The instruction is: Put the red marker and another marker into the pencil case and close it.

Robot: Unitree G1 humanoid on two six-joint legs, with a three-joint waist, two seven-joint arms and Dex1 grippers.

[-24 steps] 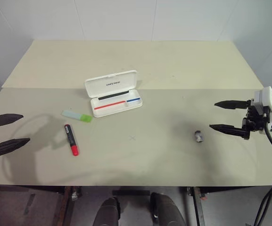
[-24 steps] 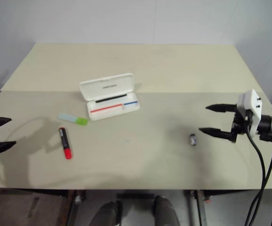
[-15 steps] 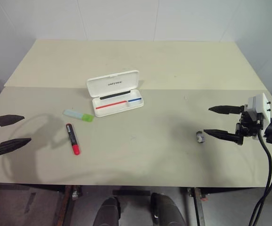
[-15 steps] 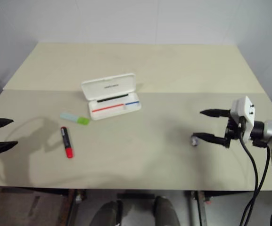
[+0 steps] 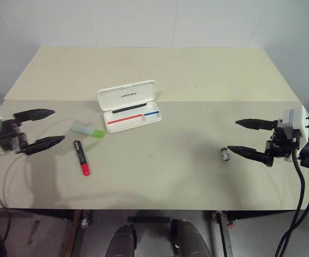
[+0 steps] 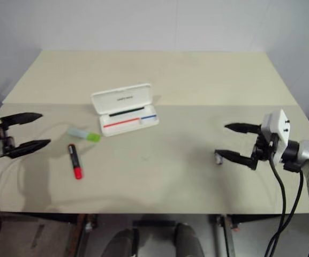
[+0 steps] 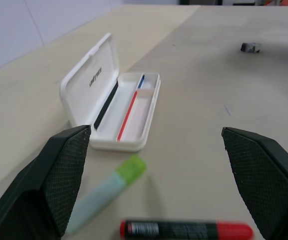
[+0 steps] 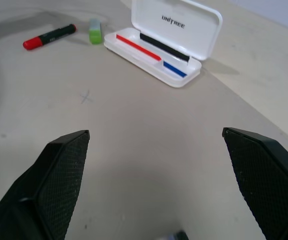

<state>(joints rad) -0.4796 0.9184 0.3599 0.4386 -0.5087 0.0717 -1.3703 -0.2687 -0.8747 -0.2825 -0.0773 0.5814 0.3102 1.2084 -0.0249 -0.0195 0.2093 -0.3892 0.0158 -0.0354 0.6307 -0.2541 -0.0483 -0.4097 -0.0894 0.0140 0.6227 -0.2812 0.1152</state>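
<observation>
The pencil case [image 5: 128, 105] lies open on the desk [image 5: 197, 75], lid tipped back, and I place the rest by it. The green highlighter [image 5: 88, 130] sits just to its left-front, the red marker [image 5: 81, 158] a little nearer me than that. My left hand [image 5: 40, 128] hovers released just left of the highlighter, grasping nothing. My right hand [image 5: 245, 136] is released too, well right of the case, beside a small grey object [image 5: 225, 155].

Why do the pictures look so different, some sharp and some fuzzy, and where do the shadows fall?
Left eye view: even light, a soft grey shadow on the pale wooden table beside the black-fingered left gripper. Left wrist view: the slim black red-capped marker and mint lime-capped highlighter look soft. Right wrist view: the open white plastic pencil case is crisp.
</observation>
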